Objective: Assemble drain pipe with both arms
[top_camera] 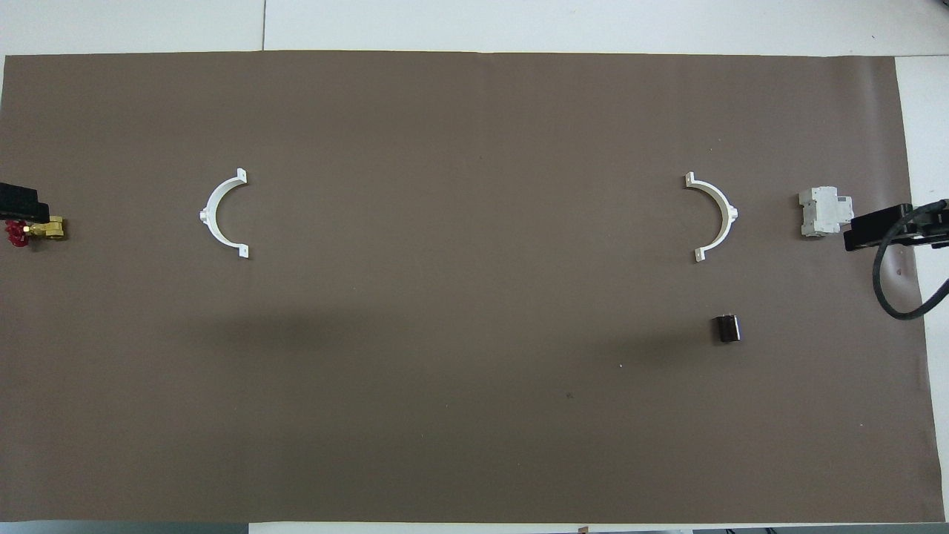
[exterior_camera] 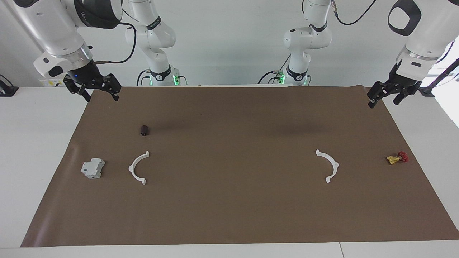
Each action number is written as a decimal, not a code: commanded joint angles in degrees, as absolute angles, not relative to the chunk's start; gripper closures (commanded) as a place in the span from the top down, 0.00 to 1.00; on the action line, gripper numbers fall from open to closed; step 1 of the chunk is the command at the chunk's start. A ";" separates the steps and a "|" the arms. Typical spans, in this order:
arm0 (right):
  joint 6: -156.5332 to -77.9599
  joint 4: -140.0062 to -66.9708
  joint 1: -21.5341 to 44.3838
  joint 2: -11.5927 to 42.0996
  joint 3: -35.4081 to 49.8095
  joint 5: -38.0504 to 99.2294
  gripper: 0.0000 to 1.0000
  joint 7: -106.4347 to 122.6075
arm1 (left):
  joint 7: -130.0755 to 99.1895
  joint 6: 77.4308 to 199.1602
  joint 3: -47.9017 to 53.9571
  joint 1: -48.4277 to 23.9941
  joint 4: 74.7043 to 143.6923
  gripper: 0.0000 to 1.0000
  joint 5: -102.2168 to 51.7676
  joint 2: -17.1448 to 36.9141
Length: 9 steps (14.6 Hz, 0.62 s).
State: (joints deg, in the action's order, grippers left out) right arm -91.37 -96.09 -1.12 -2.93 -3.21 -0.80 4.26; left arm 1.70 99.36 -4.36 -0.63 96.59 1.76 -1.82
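The drain pipe lies as two separate white half-rings on the brown mat. One half-ring [exterior_camera: 131, 168] [top_camera: 726, 215] lies toward the right arm's end, the other half-ring [exterior_camera: 336, 165] [top_camera: 206, 216] toward the left arm's end, far apart, open sides facing each other. My right gripper [exterior_camera: 101, 96] [top_camera: 875, 230] hangs open and empty over the mat's edge at its own end. My left gripper [exterior_camera: 383, 103] [top_camera: 18, 200] hangs open and empty over the mat's edge at its own end. Neither touches a half-ring.
A grey boxy block [exterior_camera: 93, 168] [top_camera: 823, 211] lies beside the half-ring at the right arm's end. A small dark cylinder [exterior_camera: 144, 130] [top_camera: 726, 328] lies nearer to the robots than that half-ring. A yellow-and-red valve [exterior_camera: 397, 158] [top_camera: 37, 231] lies at the left arm's end.
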 commanded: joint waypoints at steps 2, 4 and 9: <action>-92.11 -96.42 -1.58 -3.08 -2.99 -0.09 1.00 5.54 | 2.72 99.85 -4.39 -1.14 97.21 1.00 1.23 -2.11; -91.93 -96.50 -1.49 -3.16 -2.99 -0.09 1.00 5.27 | 2.72 98.01 -4.31 -1.14 96.42 1.00 1.23 -2.11; -93.15 -97.03 -2.10 -3.17 -2.90 -0.26 1.00 6.58 | 2.72 96.33 -4.31 -1.14 95.53 1.00 1.32 -2.20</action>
